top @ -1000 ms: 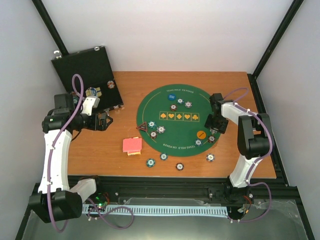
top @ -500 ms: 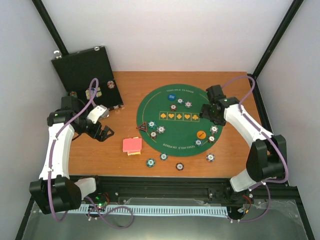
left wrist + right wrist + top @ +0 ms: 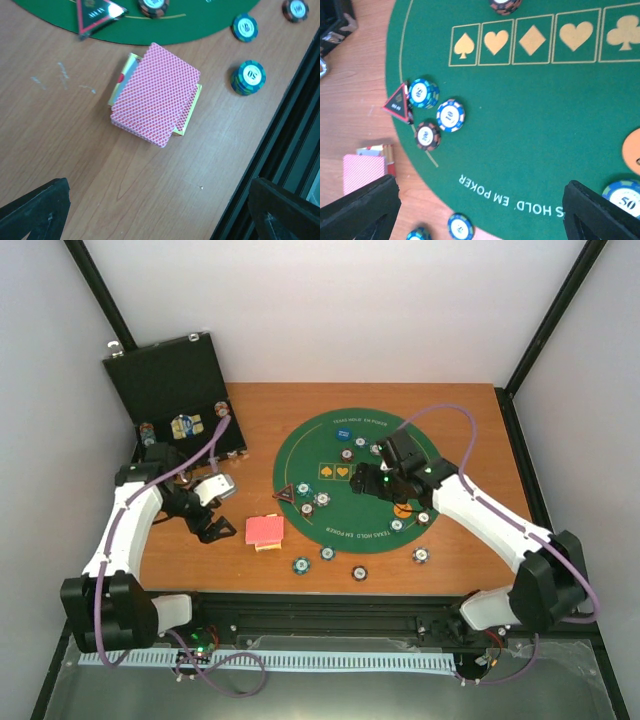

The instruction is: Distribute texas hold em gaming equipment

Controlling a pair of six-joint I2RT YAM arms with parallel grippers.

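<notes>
A stack of red-backed playing cards [image 3: 265, 530] lies on the wood, just off the green poker mat [image 3: 350, 530]. In the left wrist view the cards [image 3: 156, 95] lie ahead of my open, empty left gripper [image 3: 160, 215]. In the top view my left gripper [image 3: 210, 528] is just left of the cards. A dark triangular marker [image 3: 397, 103] sits at the mat's edge with a teal chip [image 3: 422, 93], a blue-white chip [image 3: 450, 115] and a brown chip [image 3: 427, 135]. My right gripper [image 3: 480, 215] hovers open and empty over the mat; it also shows in the top view [image 3: 370, 480].
An open black case [image 3: 175, 380] with chips stands at the back left. Loose chips [image 3: 300, 565] [image 3: 359, 573] [image 3: 421, 556] lie near the table's front edge. A blue button [image 3: 344, 434] and an orange button [image 3: 632, 151] sit on the mat.
My left arm has swung from the case down toward the cards. My right arm has moved left from the mat's right edge to over its middle.
</notes>
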